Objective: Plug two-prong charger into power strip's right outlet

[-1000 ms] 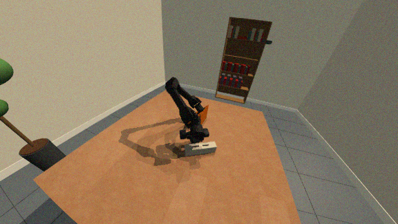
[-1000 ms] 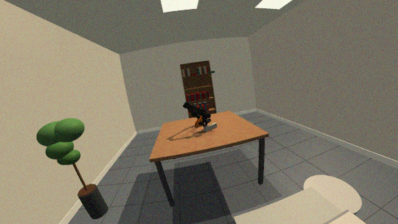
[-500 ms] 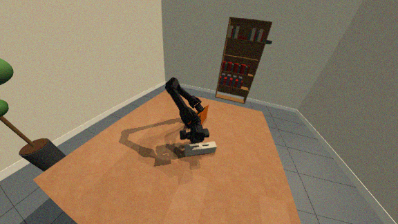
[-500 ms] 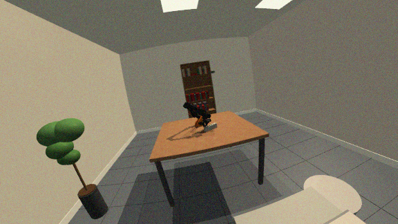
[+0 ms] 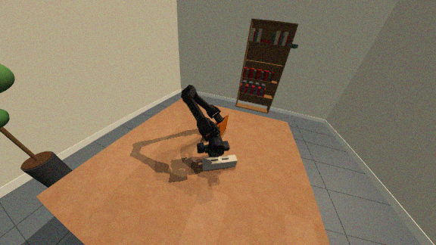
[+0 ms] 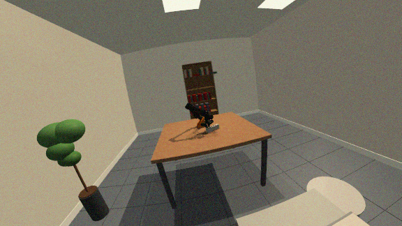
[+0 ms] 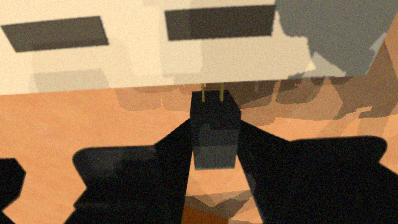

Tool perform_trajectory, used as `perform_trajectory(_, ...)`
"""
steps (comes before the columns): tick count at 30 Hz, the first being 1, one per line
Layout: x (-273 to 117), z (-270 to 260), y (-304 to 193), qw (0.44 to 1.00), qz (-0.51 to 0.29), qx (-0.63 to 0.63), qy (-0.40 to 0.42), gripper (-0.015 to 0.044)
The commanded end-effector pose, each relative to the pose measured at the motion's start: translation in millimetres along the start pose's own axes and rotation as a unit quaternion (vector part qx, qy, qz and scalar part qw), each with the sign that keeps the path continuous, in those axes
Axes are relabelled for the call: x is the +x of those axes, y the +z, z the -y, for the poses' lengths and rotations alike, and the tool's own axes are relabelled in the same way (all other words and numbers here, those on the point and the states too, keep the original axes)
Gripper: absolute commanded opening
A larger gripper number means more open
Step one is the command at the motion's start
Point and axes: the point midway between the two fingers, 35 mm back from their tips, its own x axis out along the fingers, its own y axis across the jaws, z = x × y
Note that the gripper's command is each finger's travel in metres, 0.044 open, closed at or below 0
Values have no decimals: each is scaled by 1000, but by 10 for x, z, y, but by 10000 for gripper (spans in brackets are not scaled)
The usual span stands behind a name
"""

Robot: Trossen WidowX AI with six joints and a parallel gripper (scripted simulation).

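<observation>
The power strip is a pale bar on the table. In the wrist view it fills the top, with two dark outlet openings, one at the left and one right of centre. My gripper is shut on the black charger. The charger's two thin brass prongs point up the wrist view towards the strip's near edge, below the right-of-centre opening and outside it. Their tips are hard to tell from the edge. The charger is hidden in the top and exterior views.
The brown table bears the arm and the strip. An orange panel stands beside the arm's base. Shadows of the arm fall across the table and the strip's right end in the wrist view.
</observation>
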Motion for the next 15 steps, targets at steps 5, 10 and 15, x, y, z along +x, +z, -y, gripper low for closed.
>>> perform_trajectory(5, -3, -4, 25, 1000, 0, -2, 2, 0)
perform_trajectory(10, -3, -4, 27, 1000, 0, -2, 2, 0)
perform_trajectory(15, -3, -5, 34, 1000, 0, -2, 2, 0)
